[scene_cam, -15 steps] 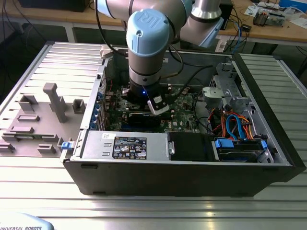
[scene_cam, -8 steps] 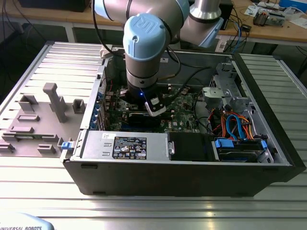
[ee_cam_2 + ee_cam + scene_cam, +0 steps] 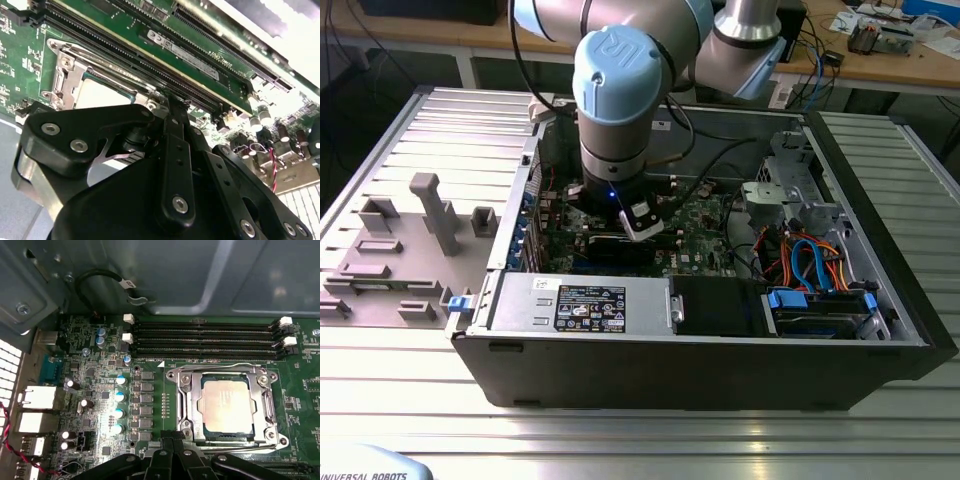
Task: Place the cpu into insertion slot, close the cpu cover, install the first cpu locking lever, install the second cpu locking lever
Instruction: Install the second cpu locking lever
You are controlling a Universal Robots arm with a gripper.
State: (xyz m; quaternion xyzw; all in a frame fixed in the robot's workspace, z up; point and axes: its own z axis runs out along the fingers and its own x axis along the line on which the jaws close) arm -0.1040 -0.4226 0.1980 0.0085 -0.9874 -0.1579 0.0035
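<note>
The cpu (image 3: 226, 407), a dull silver square, lies in the insertion slot (image 3: 274, 436) on the green board. The cpu cover (image 3: 187, 400), a silvery frame, lies flat over it with the chip showing through its window. A thin wire locking lever (image 3: 220, 368) runs along the socket side nearest the memory slots, and another lever (image 3: 240, 444) runs along the opposite side. My gripper (image 3: 173, 444) is shut, its black tips together at the socket corner on that second lever's side. The second wrist view shows the gripper (image 3: 167, 100) beside the cpu (image 3: 97, 95) and cover (image 3: 65, 75). In the exterior view the gripper (image 3: 642, 228) reaches down into the case.
Several long black memory slots (image 3: 205, 340) run beside the socket. The open computer case (image 3: 720, 370) holds a power supply (image 3: 580, 300) at the front and drive cables (image 3: 810, 265) on the exterior view's right. Grey fixture blocks (image 3: 435, 210) stand on the table at that view's left.
</note>
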